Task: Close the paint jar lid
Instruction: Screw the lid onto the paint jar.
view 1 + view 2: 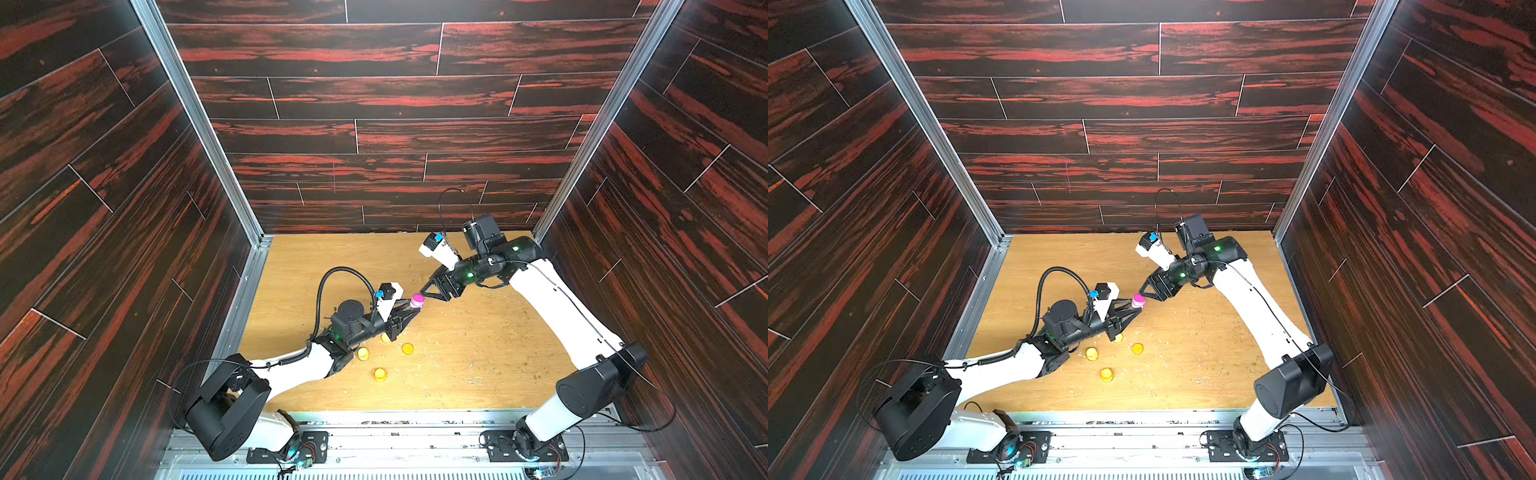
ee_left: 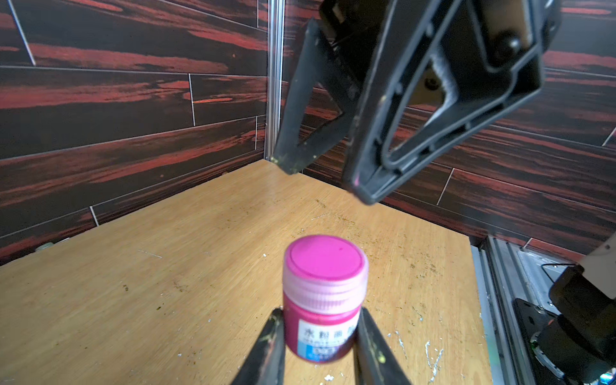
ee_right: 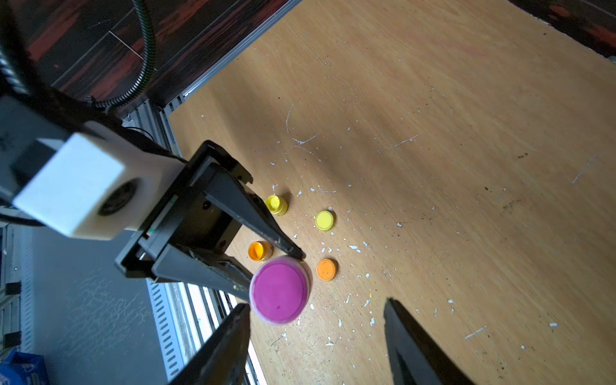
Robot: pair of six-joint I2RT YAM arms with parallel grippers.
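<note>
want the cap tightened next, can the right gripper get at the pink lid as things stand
Probably yes: the right gripper hangs open just above the pink lid with nothing between them, and the left gripper clamps the jar below the lid, leaving its rim bare.

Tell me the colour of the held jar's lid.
Magenta; the lid shows best in the left wrist view.

Dark red-streaked plank walls (image 1: 374, 95), aluminium corner posts (image 1: 199, 120), scuffed light wooden floor (image 1: 478, 374).
</note>
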